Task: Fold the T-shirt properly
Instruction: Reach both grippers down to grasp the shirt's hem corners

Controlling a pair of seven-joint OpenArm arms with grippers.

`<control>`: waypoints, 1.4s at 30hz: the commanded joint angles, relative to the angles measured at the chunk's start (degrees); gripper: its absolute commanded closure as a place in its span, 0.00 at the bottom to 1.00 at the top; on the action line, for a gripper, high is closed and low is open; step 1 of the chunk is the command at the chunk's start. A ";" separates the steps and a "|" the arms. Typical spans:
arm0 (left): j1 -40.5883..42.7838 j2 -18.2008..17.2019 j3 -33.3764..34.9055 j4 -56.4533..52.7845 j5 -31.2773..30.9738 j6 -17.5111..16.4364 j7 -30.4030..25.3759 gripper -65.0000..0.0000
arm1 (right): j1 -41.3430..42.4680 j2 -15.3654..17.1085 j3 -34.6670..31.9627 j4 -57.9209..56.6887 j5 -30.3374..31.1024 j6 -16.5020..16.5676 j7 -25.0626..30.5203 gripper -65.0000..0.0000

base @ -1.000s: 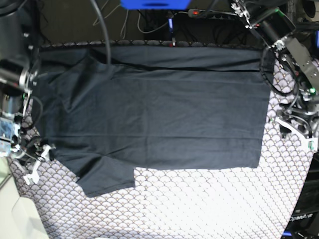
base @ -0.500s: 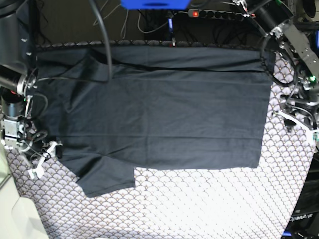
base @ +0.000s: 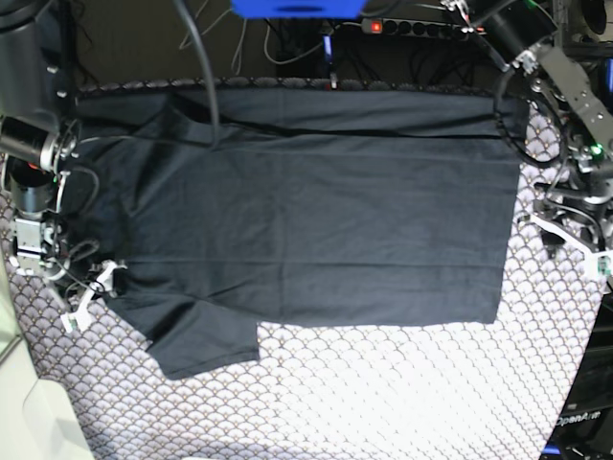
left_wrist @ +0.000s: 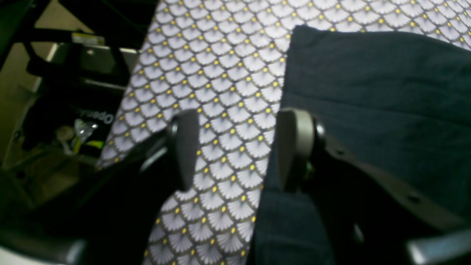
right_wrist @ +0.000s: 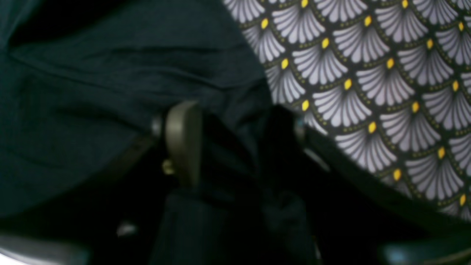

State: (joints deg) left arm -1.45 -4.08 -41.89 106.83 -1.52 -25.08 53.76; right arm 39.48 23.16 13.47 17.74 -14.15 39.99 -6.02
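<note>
Overhead, the T-shirt (base: pixel 306 230) lay spread flat across the scallop-patterned tablecloth (base: pixel 383 393), one short sleeve pointing toward the near edge. The right gripper (right_wrist: pixel 235 147) sat at the shirt's edge by that sleeve — dark cloth was bunched between its two fingers (right_wrist: pixel 182 143), though whether they had actually pinched it could not be told. The left gripper (left_wrist: pixel 239 151) hovered at the opposite edge, fingers (left_wrist: pixel 294 147) apart — one above the shirt's border, the other above bare tablecloth, nothing between them.

Bare tablecloth (base: pixel 383 393) lies open beside the T-shirt (base: pixel 306 220)
</note>
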 commanded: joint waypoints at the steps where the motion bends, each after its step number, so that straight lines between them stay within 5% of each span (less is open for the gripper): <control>1: -0.79 -0.63 0.17 1.00 -0.55 0.16 -1.32 0.49 | 1.35 0.01 0.02 0.68 0.39 0.01 1.14 0.71; 6: -3.16 -0.54 0.17 -1.29 -0.81 0.16 -2.11 0.49 | 1.79 0.10 0.02 0.77 0.39 0.01 1.32 1.00; 11: -8.61 -0.54 0.26 -7.79 -0.81 0.16 -4.31 0.49 | 1.53 0.10 0.02 0.77 0.39 0.01 1.32 1.00; 20: -20.57 -1.24 0.44 -32.58 -0.28 0.16 -17.76 0.49 | 1.26 -0.08 0.02 0.42 0.39 0.01 1.32 1.00; 29: -29.10 -6.34 5.01 -55.62 -0.28 0.42 -30.94 0.49 | 1.00 -0.08 0.02 0.68 0.39 0.01 -1.06 1.00; 35: -32.17 -8.10 8.97 -66.69 -0.28 9.48 -39.03 0.49 | 1.00 -0.08 0.02 0.68 0.39 0.01 -1.06 1.00; 42: -33.32 -8.89 15.30 -75.57 -0.46 10.71 -46.42 0.49 | 1.00 -0.08 0.02 0.68 0.39 0.01 -1.06 1.00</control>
State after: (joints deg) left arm -32.47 -12.19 -26.52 30.37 -1.54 -14.35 8.84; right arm 39.18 22.50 13.43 17.85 -13.26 39.83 -6.37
